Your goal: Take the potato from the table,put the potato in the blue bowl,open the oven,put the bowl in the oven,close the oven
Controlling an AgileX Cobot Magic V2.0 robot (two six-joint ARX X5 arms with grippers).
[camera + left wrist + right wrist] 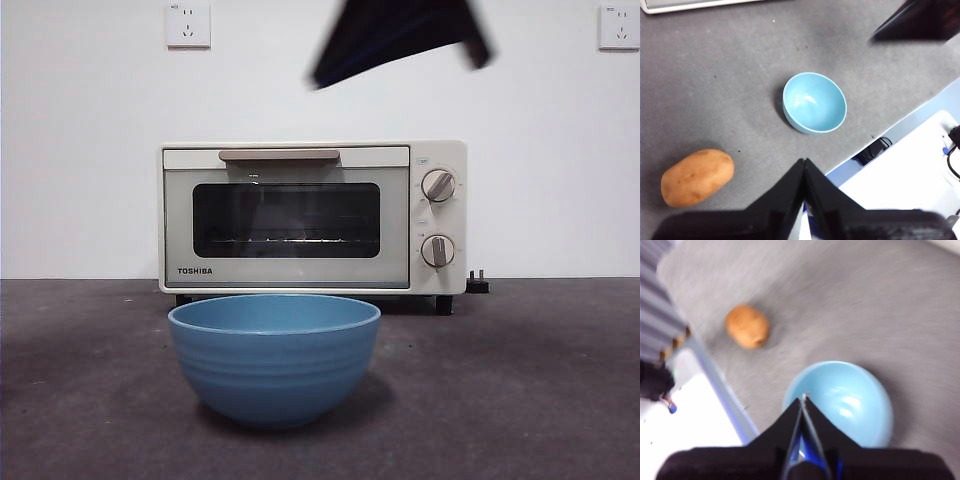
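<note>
Still, we keep both the left pincer (804,162) and the right pincer (802,401) closed and empty above the worktop (715,90), so the potato (697,177), apart from the empty blue bowl (814,102), may roll away if we arrive without opening.

Bowl (274,358) sits on the table (540,400), in front of the oven (312,216). Right claw (803,399) hangs above the bowl's near rim, potato (747,326) lying well beyond it. Left claw (804,162) hovers high, bowl ahead, potato off to one side.
</note>
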